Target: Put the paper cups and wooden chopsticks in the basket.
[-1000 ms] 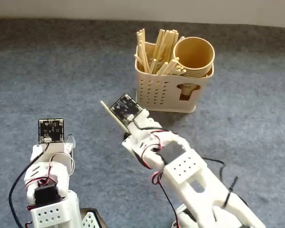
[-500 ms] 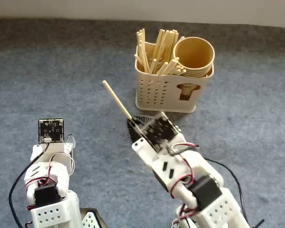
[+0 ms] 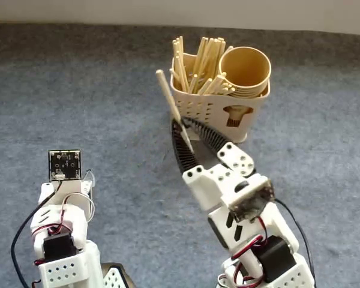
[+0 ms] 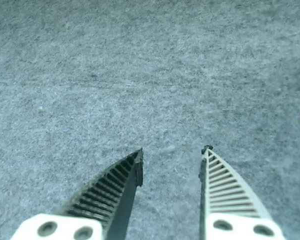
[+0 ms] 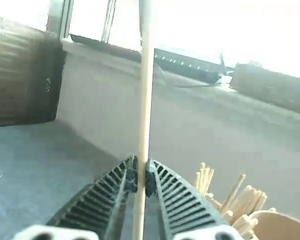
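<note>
High view: R gripper [image 3: 181, 123] fingers pinch chopstick [image 3: 168, 96], tilted just beside basket [image 3: 207, 117]; prob last insert. Next: lift over rim, then release. L gripper [image 4: 171, 156] fingers spread above table [image 4: 140, 60]

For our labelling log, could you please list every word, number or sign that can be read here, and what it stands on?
No text can be read.
The basket front carries a brown emblem, a figure without legible letters.
The camera board on the left arm has markings too small to read.
The chopstick in the right hand is plain wood.
</note>
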`<state>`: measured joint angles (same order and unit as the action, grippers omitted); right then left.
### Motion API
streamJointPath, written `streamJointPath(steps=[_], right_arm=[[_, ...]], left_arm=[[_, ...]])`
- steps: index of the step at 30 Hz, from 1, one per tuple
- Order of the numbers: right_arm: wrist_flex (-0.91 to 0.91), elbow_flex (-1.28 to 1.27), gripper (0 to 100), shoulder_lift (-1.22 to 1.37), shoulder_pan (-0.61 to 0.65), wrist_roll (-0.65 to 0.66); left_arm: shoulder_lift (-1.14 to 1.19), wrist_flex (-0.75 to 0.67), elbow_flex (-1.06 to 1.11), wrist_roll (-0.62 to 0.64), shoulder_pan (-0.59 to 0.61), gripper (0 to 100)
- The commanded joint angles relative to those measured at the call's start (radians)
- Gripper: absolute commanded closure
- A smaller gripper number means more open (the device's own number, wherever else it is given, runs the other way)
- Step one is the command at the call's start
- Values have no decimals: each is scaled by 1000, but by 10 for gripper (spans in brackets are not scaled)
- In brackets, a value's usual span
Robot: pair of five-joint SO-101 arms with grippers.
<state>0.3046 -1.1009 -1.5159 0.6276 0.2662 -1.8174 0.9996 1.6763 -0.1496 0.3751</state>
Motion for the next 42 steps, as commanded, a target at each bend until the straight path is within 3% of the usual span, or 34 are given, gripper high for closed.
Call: streamJointPath(steps=[1,6,14,24,33,42], right_arm=[[-142,8,993,-12,-53,-3],[-254,16,993,45,-59,0],[-446,157,993,414,-64,-5],[-657,375,993,765,-174,-6],[-797,377,993,931,-252,-6],[-814,228,991,969,-271,-6]], left_arm=[[-4,0,19,-6,12,812],[-4,0,19,-6,12,812],[-4,0,19,-6,12,812],[-4,0,19,-6,12,812],[-4,0,19,-6,12,812],[-4,0,19,-6,12,812]])
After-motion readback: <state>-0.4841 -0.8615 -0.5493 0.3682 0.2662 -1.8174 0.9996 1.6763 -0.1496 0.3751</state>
